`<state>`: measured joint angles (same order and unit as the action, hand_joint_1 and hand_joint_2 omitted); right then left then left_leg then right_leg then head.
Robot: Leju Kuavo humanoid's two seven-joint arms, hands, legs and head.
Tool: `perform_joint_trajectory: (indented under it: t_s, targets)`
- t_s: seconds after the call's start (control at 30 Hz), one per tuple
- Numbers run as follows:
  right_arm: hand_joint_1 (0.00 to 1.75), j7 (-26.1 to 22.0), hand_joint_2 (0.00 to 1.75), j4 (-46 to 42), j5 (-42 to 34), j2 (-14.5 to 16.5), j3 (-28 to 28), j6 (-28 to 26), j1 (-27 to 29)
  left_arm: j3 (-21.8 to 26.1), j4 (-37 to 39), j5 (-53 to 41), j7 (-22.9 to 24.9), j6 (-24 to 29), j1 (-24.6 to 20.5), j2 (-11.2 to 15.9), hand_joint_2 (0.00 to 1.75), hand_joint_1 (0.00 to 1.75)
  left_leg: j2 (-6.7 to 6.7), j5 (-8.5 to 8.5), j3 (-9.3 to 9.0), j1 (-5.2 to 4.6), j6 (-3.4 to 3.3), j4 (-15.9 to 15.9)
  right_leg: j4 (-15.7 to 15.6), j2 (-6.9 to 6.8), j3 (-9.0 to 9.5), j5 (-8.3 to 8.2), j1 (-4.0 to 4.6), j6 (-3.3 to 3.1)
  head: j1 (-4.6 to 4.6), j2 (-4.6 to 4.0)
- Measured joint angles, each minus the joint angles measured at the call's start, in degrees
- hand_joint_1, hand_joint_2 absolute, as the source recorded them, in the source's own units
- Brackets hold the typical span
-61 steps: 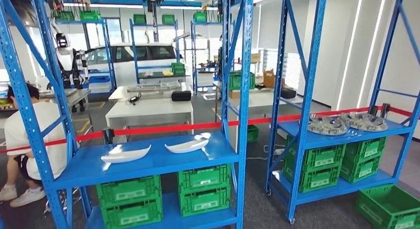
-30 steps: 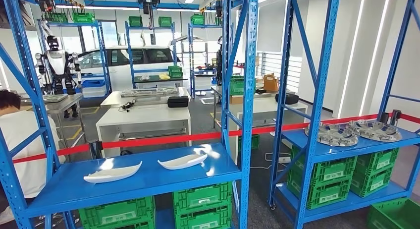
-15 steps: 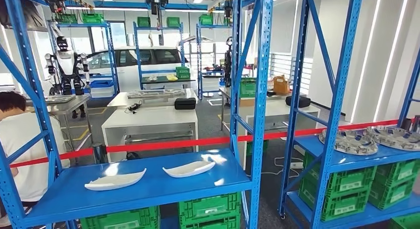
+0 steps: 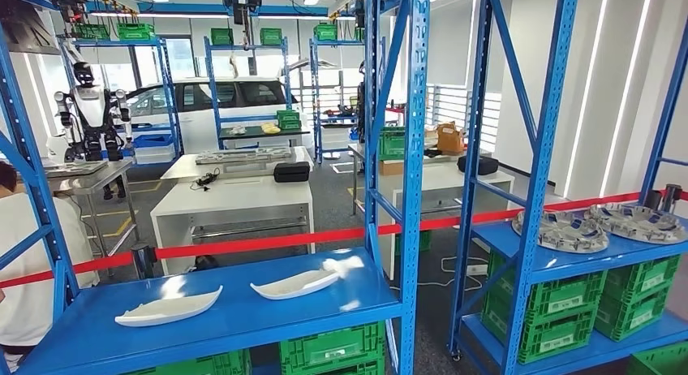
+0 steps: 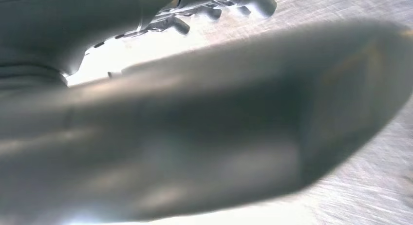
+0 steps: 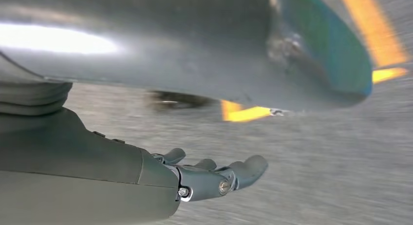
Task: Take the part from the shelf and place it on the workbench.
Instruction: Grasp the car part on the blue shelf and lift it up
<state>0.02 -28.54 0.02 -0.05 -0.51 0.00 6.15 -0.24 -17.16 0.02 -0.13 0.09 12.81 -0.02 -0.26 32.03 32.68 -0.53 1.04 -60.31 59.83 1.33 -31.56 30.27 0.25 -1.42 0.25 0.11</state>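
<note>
Well apart: part, fingers.

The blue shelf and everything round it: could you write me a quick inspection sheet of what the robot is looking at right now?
Surface: blue shelf, middle deck, lit by glare.
Job's things: two white boat-shaped parts lie flat and apart, left part, right part.
Clutter: green crates below the deck; grey round parts on the neighbouring rack.
Hands: left hand and right hand hang over grey floor, holding nothing, fingers loosely extended.
Cables: a dark cable on a white table behind.
Surroundings: red barrier tape behind the shelf, a person at left, another humanoid robot, a white car.
</note>
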Motion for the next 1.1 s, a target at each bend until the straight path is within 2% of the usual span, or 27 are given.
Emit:
perform_joint_trajectory:
  t_s: [0.03, 0.07, 0.1, 0.13, 0.2, 0.27, 0.53, 1.1]
  targets:
    - [0.0, 0.0, 0.44, 1.3, 0.0, 0.0, 0.0, 0.0, 1.3, 0.0, -1.5, 0.0, 0.0, 0.0, -1.2, -0.1, 1.31, 0.0, -0.18, -0.85, -0.15, 0.08, 0.01, 0.4, 0.0, -0.21, 0.11, 0.25, 0.1, -0.27, 0.03, -0.01]
    - [0.0, 0.1, 0.87, 2.3, 0.0, 0.0, 0.0, 0.0, 2.5, 0.0, -2.6, 0.0, -0.1, 0.0, -2.3, -0.2, 1.75, 0.0, -0.32, -2.39, -0.23, 0.12, -0.05, 0.8, -0.1, -0.37, 0.35, 0.33, 0.17, -0.55, 0.08, -0.01]
    - [0.0, 0.1, 1.31, 2.9, 0.0, 0.0, 0.0, 0.0, 3.4, 0.0, -3.3, 0.0, -0.2, 0.0, -3.1, -0.2, 1.75, 0.0, -0.36, -3.28, -0.21, 0.16, 0.05, 1.0, -0.1, -0.41, 0.54, 0.33, 0.22, -0.71, 0.11, -0.01]
    - [0.0, 0.0, 1.75, 3.2, 0.0, 0.0, 0.0, 0.0, 3.8, 0.0, -3.6, 0.0, -0.2, 0.0, -3.6, -0.2, 1.75, 0.0, -0.21, -3.07, -0.31, 0.09, -0.12, 1.0, -0.3, -0.24, 0.64, 0.18, 0.17, -0.66, 0.12, -0.01]
    - [0.0, -0.1, 1.75, 3.4, 0.0, 0.0, 0.0, 0.0, 3.9, 0.0, -3.9, 0.0, -0.1, 0.0, -4.0, -0.2, 1.75, 0.0, 0.13, -3.14, -0.62, 0.07, -0.53, 1.1, -0.8, 0.07, 0.88, 0.01, 0.13, -0.11, 0.11, 0.0]
    - [0.0, -0.1, 1.75, 3.7, 0.0, 0.0, 0.0, 0.0, 3.9, 0.0, -4.3, 0.0, 0.0, 0.0, -3.9, -0.2, 1.75, 0.0, 0.03, -3.19, -1.0, 0.1, -0.82, 1.1, -1.1, -0.05, 1.16, -0.01, 0.15, -0.02, 0.13, 0.0]
    - [0.0, -0.1, 1.75, 4.3, 0.0, -0.1, 0.0, 0.0, 3.9, 0.0, -4.8, 0.0, 0.0, 0.0, -3.8, -0.2, 1.75, 0.0, -0.39, -2.89, -1.12, 0.1, -1.12, 1.1, -1.5, -0.48, 1.47, 0.22, 0.13, 0.58, 0.23, 0.0]
    - [0.0, -0.1, 1.75, 4.6, 0.0, -0.1, 0.0, 0.0, 3.8, 0.0, -5.1, 0.0, 0.1, 0.0, -3.9, -0.2, 1.75, 0.0, -0.38, -2.79, -1.32, 0.12, -1.03, 1.4, -1.5, -0.48, 1.65, 0.4, 0.01, 0.57, 0.24, 0.0]
